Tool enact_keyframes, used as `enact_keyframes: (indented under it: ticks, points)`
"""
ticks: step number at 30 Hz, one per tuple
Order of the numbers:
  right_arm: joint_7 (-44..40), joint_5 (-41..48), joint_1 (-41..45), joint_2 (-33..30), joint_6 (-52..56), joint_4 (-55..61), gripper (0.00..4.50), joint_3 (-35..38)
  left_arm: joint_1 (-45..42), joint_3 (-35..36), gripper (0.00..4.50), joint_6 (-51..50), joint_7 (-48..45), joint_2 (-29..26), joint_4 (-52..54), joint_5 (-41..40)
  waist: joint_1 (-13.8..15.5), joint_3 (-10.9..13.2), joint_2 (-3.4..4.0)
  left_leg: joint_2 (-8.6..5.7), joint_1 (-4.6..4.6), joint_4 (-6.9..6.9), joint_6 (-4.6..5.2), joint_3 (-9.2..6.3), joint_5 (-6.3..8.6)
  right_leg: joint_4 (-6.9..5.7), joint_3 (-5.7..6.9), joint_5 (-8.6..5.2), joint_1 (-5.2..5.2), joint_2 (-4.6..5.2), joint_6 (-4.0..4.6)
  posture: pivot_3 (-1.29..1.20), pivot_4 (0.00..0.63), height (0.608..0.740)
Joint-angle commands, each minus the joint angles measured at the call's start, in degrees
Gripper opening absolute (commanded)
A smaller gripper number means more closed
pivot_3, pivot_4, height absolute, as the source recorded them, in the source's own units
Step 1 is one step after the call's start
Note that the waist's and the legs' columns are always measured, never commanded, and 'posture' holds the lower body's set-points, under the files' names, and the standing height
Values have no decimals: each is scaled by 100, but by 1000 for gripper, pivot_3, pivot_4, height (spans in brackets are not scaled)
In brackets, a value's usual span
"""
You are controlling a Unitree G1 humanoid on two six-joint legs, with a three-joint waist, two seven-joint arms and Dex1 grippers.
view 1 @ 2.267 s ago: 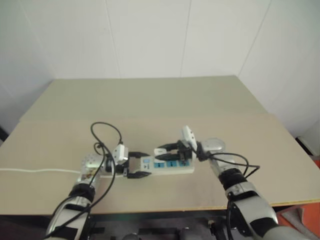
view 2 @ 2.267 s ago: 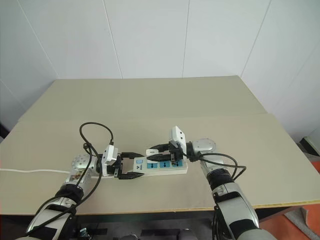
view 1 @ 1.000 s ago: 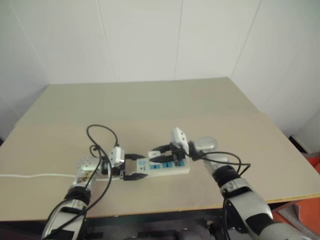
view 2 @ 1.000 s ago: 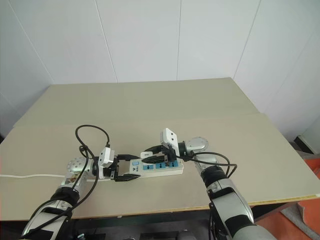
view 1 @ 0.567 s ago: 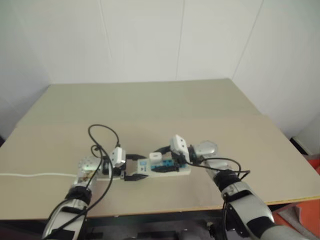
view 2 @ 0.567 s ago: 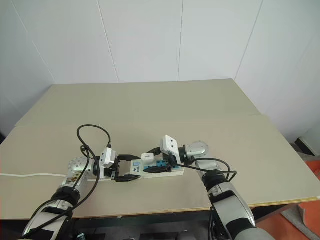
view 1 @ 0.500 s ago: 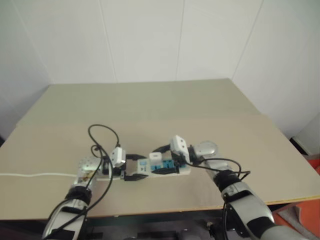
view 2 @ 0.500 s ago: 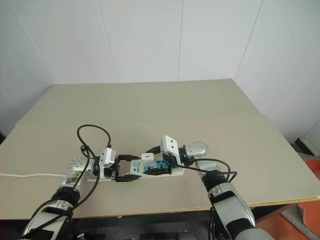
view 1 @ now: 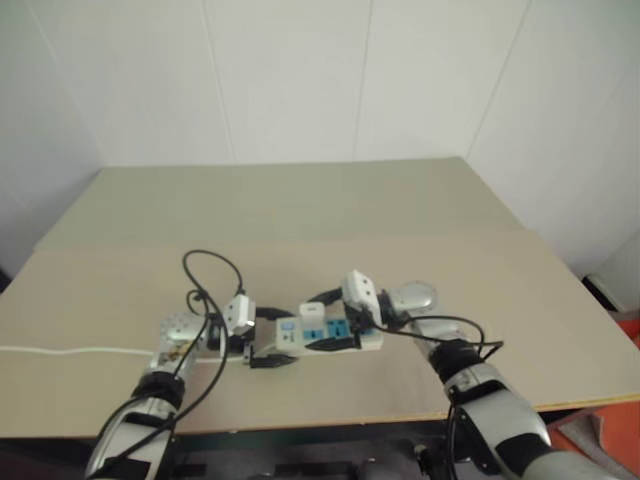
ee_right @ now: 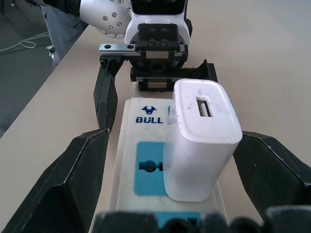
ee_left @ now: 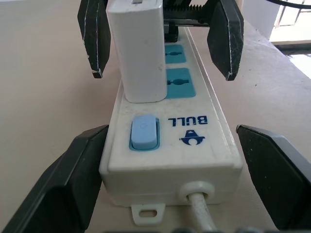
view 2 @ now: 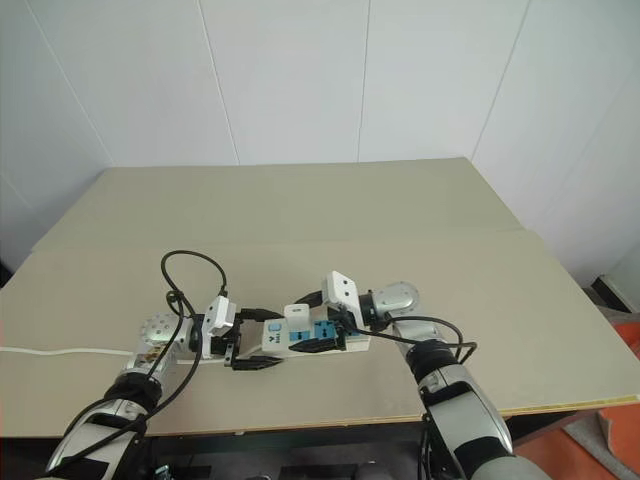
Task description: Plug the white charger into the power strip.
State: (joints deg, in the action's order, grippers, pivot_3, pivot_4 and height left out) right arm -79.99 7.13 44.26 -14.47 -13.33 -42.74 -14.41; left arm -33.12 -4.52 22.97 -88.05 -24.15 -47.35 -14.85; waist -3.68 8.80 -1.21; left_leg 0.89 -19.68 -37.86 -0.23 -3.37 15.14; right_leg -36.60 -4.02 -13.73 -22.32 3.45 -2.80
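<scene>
The power strip [view 2: 335, 343] lies flat near the table's front edge, and the left wrist view shows its blue switch [ee_left: 144, 132] and cord end. The white charger [view 2: 296, 313] stands upright in the outlet beside that switch. My left gripper [view 2: 272, 340] is open, its fingers [ee_left: 73, 184] on either side of the strip's switch end, apart from it. From the other side my right gripper [view 2: 298, 325] is also open. Its fingers [ee_right: 73, 184] flank the charger [ee_right: 201, 141] with gaps on both sides.
The strip's white cord [view 2: 60, 350] runs off over the table's left edge. A black cable loop [view 2: 190, 265] arches over my left wrist. The beige table [view 2: 450, 230] stretches back to a white panelled wall.
My right gripper has opened and let go of the charger, which now stands alone in the strip. The left gripper's jaws have spread wider. The right hand has moved down slightly; the left has hardly moved.
</scene>
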Motion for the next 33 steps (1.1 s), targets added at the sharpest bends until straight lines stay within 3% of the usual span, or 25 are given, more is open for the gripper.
enact_keyframes:
  ticks: [1, 4, 7, 10, 14, 18, 25, 33]
  points:
    - [-29, -128, -302, -166, 215, -50, 4500, -56, -133, 162, 4454, -216, -280, -89, 254, -252, 8, 4, 0, 0, -6, 0, 0, -2, 0, 0, 3, 0, -4, 0, 0, 0, 150, 740]
    - [7, 106, -409, -303, 384, 431, 4500, 132, -298, 596, 4454, -601, -71, -87, 501, -709, 53, 17, -4, -1, -24, 0, 0, -6, 0, 0, 5, 0, -21, 1, 0, 0, 150, 740]
    - [-155, 629, -505, -559, 708, 1086, 4500, 528, -469, 1056, 4454, -1886, -35, -243, 1131, -1490, 130, 58, -17, -3, -62, -4, -4, -9, -3, -8, 7, 4, -59, 2, 1, 0, 150, 740]
    - [-368, 1011, -623, -935, 880, 1655, 4500, 812, -439, 1126, 4454, -2500, -298, -599, 1655, -1716, 110, 88, -13, -4, -113, -11, -8, -10, -5, -14, 7, 32, -110, 2, 42, 0, 150, 740]
    - [-950, 1215, -972, -2007, 872, 2506, 4500, 1048, 1, 18, 4454, -1700, -445, -1900, 1943, -1329, 49, 122, 5, -3, -184, -11, -17, -6, -11, -25, 1, 35, -200, 1, 48, 0, 150, 740]
    - [-980, 1108, -1137, -2866, 748, 2823, 4500, 1261, -6, -255, 4454, -1386, -445, -2485, 1623, -1503, 82, 194, 10, -3, -184, -7, -16, -2, -10, -17, 3, 32, -199, 3, 53, 0, 150, 740]
    - [-807, 1072, -1238, -3470, 739, 3017, 4500, 1509, 45, -425, 4454, -1459, -445, -2886, 1652, -1824, 106, 220, 5, 2, -192, -7, -16, 3, -11, -16, 3, 33, -202, -1, 52, 0, 150, 740]
    - [-581, 951, -1485, -3568, 779, 3176, 4500, 1445, 184, -224, 4454, -1247, -445, -2733, 1546, -1842, 108, 222, 4, 0, -199, -9, -16, 6, -11, -17, 3, 33, -206, 2, 52, 0, 150, 740]
